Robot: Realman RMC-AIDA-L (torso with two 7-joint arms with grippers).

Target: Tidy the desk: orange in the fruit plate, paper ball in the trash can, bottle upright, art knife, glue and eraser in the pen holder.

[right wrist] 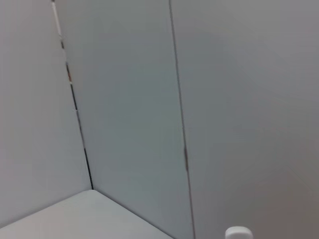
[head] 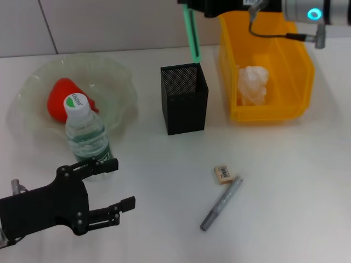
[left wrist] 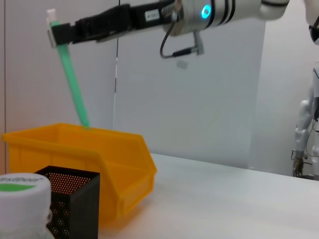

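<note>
My right gripper [head: 189, 6] [left wrist: 57, 35] is at the top of the head view, shut on the upper end of a slim green art knife [head: 192, 35] [left wrist: 73, 87]. The knife hangs tilted, its lower tip just above the far rim of the black mesh pen holder [head: 185, 101] [left wrist: 70, 199]. The beige eraser [head: 222, 173] and a grey glue stick [head: 221, 203] lie on the table in front of the holder. The bottle [head: 86, 139] stands upright, and my open left gripper [head: 122, 184] is just in front of it. The orange [head: 59, 98] lies in the fruit plate [head: 118, 76]. The paper ball [head: 252, 85] sits in the yellow trash can [head: 296, 66].
The trash can [left wrist: 99, 154] stands close to the right of the pen holder. The fruit plate is directly behind the bottle at the left. A white wall runs along the back of the white table [head: 285, 181].
</note>
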